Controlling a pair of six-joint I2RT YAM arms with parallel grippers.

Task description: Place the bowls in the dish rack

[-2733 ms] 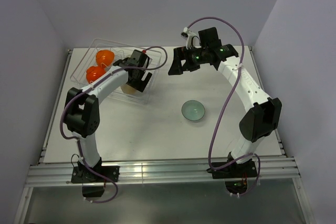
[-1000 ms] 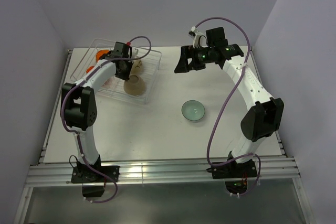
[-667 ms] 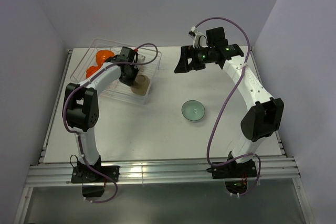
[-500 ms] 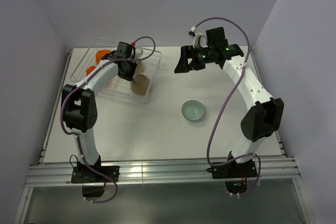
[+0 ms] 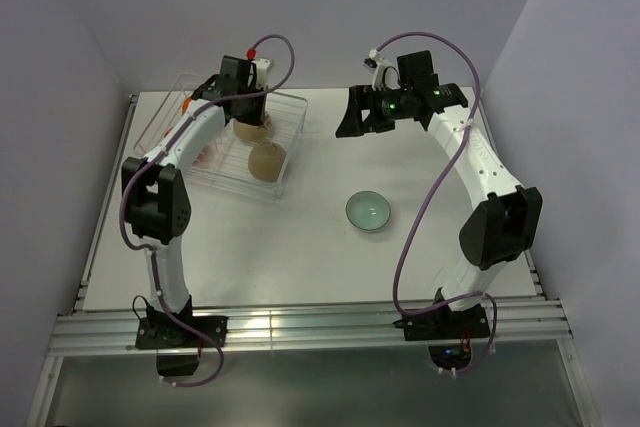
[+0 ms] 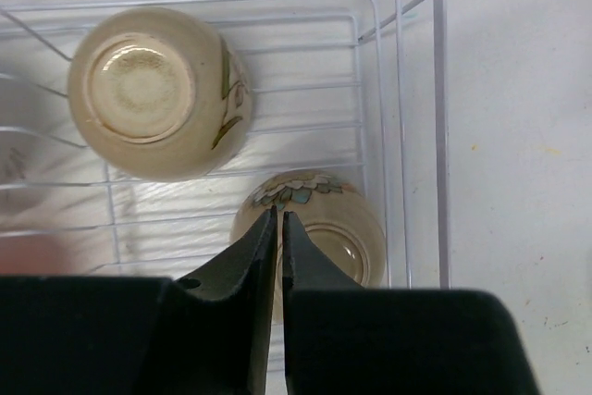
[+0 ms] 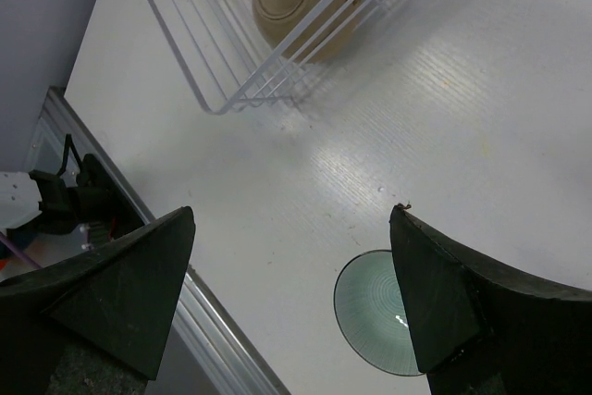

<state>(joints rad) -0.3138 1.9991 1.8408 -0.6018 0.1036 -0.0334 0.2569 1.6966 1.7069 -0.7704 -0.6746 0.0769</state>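
Note:
The clear dish rack (image 5: 296,133) with its white wires (image 6: 399,90) stands at the back left of the table. Two cream bowls lie upside down in it, one (image 5: 266,160) (image 6: 157,90) toward the near end, the other (image 5: 250,131) (image 6: 326,228) right under my left gripper. My left gripper (image 5: 245,107) (image 6: 279,216) hovers above that bowl, shut, with nothing between its fingers. A bit of orange (image 5: 189,104) peeks out beside the left arm. The pale teal bowl (image 5: 368,211) (image 7: 375,316) sits upright on the table. My right gripper (image 5: 350,119) (image 7: 292,215) hangs open high above the table's back middle, empty.
The left arm reaches across the rack and hides much of its left half. Purple walls close in the table at the back and on both sides. A metal rail (image 7: 231,349) runs along the near edge.
My left gripper has swung about over the rack and drawn back toward its far edge, uncovering a second cream bowl. The right arm has hardly moved.

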